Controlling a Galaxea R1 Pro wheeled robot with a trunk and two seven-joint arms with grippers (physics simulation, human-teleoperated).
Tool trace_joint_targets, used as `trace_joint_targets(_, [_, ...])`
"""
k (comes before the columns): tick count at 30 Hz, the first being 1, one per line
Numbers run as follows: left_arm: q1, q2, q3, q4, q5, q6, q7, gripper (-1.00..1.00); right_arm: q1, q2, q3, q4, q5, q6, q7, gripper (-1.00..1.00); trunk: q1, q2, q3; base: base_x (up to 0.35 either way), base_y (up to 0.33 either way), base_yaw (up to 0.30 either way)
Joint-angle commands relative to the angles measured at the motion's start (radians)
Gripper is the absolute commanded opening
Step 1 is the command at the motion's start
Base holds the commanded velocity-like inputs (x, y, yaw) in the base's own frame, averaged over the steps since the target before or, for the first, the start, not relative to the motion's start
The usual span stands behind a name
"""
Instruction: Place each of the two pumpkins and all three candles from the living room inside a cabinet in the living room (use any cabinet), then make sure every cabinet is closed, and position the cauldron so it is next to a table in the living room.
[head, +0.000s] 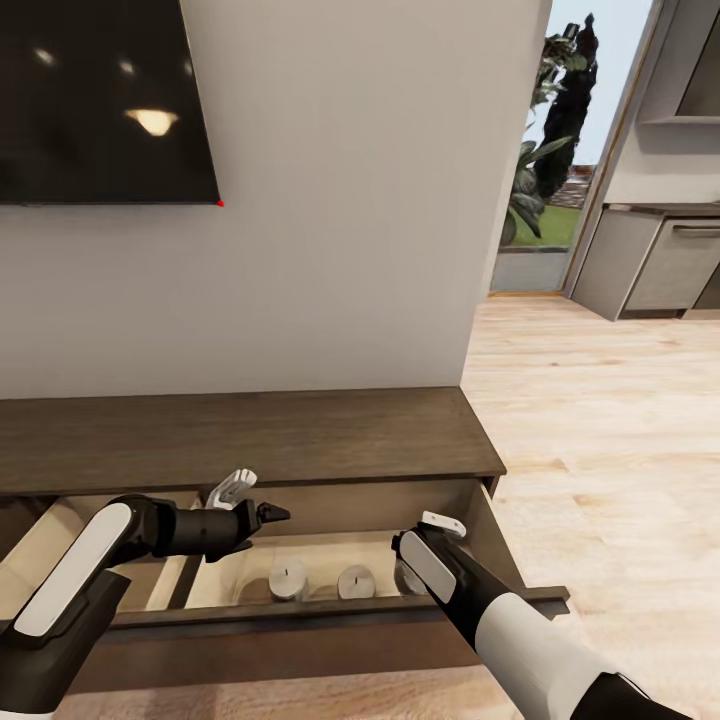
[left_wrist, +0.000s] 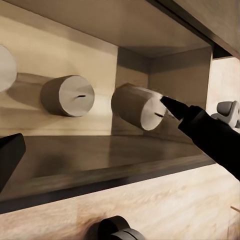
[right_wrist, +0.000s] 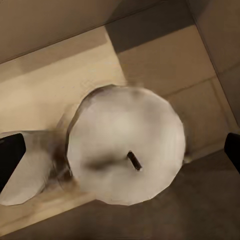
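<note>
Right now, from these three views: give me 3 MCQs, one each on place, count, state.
1. Where do the candles sit?
A. on the cabinet top
B. in the open drawer
C. on the floor

2. How many candles show in the left wrist view?
A. one
B. five
C. three

3. The cabinet drawer is:
A. pulled open
B. fully shut
C. removed and lying on the floor

Key: 1 B, the candles stand on the drawer's light floor in the head view. 2 C, two full candles plus one cut off at the frame edge. 3 A, the drawer front sticks out past the cabinet top, near the right gripper.
</note>
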Motion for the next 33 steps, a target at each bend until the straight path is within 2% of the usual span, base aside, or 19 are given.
trace_joint_targets(1, [-0.001, 0.001, -0.001, -0.001, 0.010, -0.001, 0.011, 1.00, -0.001, -0.001, 0.005, -0.001, -0.004, 0.005, -0.006, 1.00, 0.000, 0.000, -0.001, 0.000, 0.000, 0.000])
trace_joint_targets(7, [-0.001, 0.001, -0.001, 0.000, 0.010, -0.001, 0.011, 1.00, -0.001, -0.001, 0.005, -0.001, -0.004, 0.005, -0.006, 1.00, 0.000, 0.000, -0.001, 0.000, 0.000, 0.000])
trace_joint_targets(27, [-0.001, -0.004, -0.001, 0.012, 0.010, -0.002, 0.014, 1.00, -0.001, -0.002, 0.004, -0.001, -0.005, 0.013, -0.006, 1.00, -0.077, 0.140, 0.062, 0.000, 0.000, 0.000])
trace_joint_targets(33, [-0.001, -0.005, -0.001, 0.013, 0.010, -0.002, 0.015, 1.00, -0.001, -0.002, 0.003, -0.001, -0.006, 0.017, -0.006, 1.00, -0.100, 0.182, 0.081, -0.129, 0.000, 0.000])
